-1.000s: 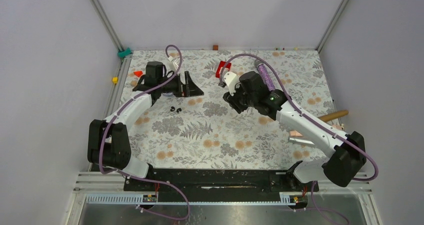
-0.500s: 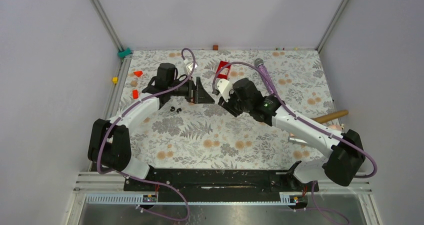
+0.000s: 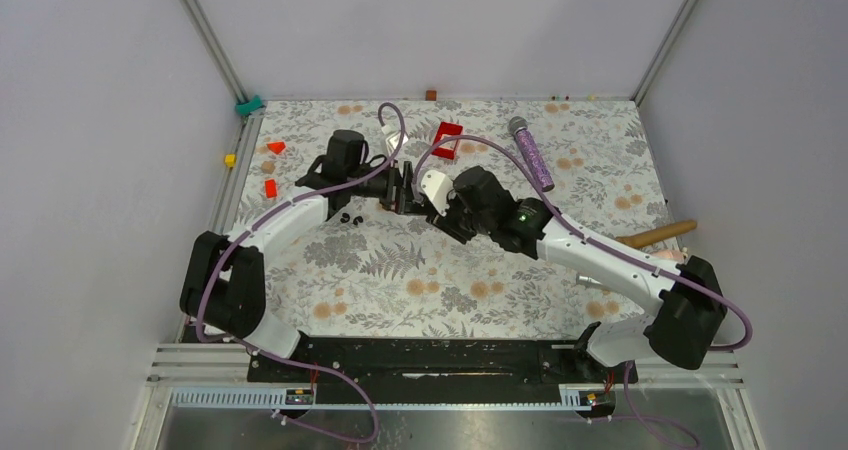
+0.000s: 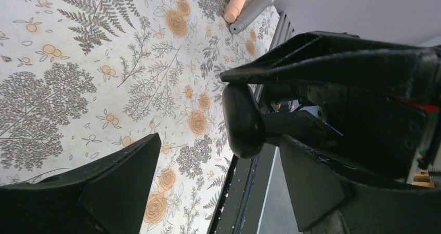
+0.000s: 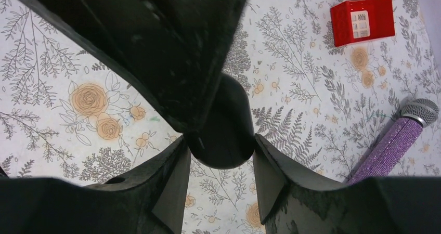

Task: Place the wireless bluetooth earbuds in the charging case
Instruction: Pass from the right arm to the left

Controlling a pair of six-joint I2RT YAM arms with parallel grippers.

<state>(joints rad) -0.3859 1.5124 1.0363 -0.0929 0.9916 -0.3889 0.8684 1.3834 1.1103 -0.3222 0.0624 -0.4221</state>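
Floral print covers the table (image 3: pixel 420 290), with grey walls around it. At mid-table the arms meet. The right claw (image 5: pixel 221 140) grips a black oval object (image 5: pixel 223 114) between its fingers. The left claw (image 4: pixel 218 140) stands wide, close up against that object. Two tiny black earbuds (image 3: pixel 347 217) lie on the table to the left, just beside the left arm.

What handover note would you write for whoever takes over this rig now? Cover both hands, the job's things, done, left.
Left hand: open, jaws either side of a black oval object.
Right hand: shut on that object.
Earbuds: both loose on the cloth beside the left arm.
Charging case: not clearly seen; the oval may be it.
Done: oval object picked up. Left: insert both earbuds.
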